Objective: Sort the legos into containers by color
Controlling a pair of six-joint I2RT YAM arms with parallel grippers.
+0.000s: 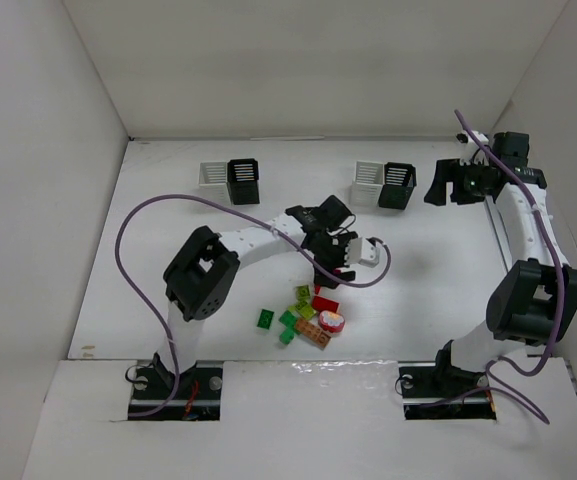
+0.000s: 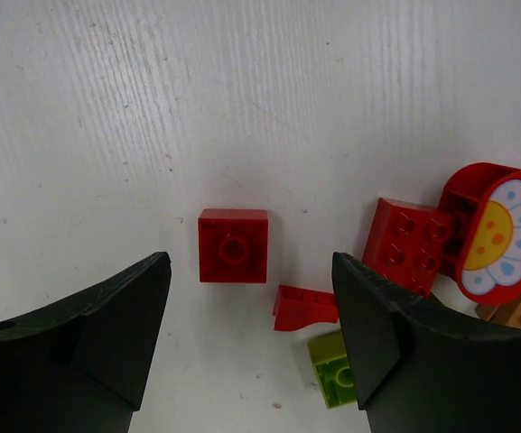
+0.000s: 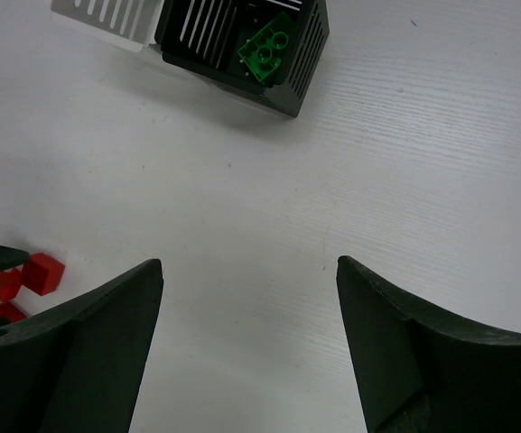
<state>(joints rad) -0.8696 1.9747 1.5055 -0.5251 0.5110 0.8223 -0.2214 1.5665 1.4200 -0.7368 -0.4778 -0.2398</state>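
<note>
The small red brick [image 2: 233, 245] lies flat on the counter [image 2: 242, 90], between my left claw's [image 2: 249, 287] spread fingers and touched by neither. The other legos [image 2: 414, 244] are piled just to its right. A green brick [image 3: 271, 50] sits in the black bin [image 3: 310, 50], and my right claw [image 3: 249, 280] hangs nearby with its fingers apart.

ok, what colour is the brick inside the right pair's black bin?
A green brick in the black bin; right wrist view shows it best.
</note>
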